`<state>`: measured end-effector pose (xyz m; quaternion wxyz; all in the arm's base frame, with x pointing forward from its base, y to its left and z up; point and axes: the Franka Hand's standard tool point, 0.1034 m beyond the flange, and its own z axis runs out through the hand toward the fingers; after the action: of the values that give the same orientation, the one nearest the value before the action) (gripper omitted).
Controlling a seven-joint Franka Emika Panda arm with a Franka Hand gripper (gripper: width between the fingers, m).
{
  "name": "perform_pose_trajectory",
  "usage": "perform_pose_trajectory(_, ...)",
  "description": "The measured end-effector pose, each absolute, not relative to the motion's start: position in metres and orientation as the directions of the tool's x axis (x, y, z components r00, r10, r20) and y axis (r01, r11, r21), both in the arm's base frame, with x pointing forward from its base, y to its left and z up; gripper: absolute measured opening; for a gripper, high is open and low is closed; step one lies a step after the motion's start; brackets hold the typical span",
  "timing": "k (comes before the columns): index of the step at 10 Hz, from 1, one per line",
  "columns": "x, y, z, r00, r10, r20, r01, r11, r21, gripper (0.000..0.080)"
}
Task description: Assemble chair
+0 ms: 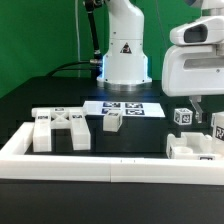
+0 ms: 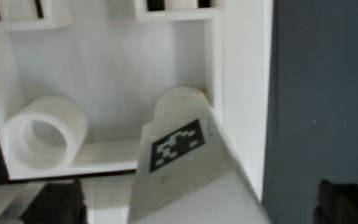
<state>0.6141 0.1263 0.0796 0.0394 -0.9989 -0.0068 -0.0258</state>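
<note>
Exterior view sets the gripper (image 1: 197, 106), spread and empty, at the frame's right above a white chair block (image 1: 190, 148), other chair pieces (image 1: 60, 128) lying loose leftward; a pickup seems in hand, next needing a straight descent and closing.

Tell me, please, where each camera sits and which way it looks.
Exterior view: it sits low in front of the table, behind the rail, and faces the arm's base. The end effector shows at the exterior view's right.
Wrist view: it sits on the wrist, close to a hollow white part and a tagged piece. A dark fingertip shows at each bottom corner.
Shared: probably that part, though I cannot be certain.
</note>
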Motion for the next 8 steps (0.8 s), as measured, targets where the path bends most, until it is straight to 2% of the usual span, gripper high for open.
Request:
perform_pose_trajectory(2,0.6142,0.1257,0.0795,0.986,0.156,0.063,0.16,-0.985,-0.064,0.0649)
perform_pose_trajectory(4,0.6141,0.1255,0.0794,0.976,0.206,0.066,0.21,-0.976,-0.061,0.0649)
perform_pose_trajectory(5,0.6141,0.1255,0.0794,0.977,0.204,0.066,0.208,-0.976,-0.061,0.0554)
perform_pose_trajectory(6,0.6141,0.1256,0.0794,0.977,0.204,0.066,0.208,-0.976,-0.061,0.0554)
perform_pose_trajectory(7,0.6141,0.1255,0.0794,0.977,0.204,0.066,0.208,-0.976,-0.061,0.038)
perform_pose_trajectory(8,0.6141,0.1255,0.0794,0.977,0.204,0.066,0.208,-0.976,-0.061,0.0287)
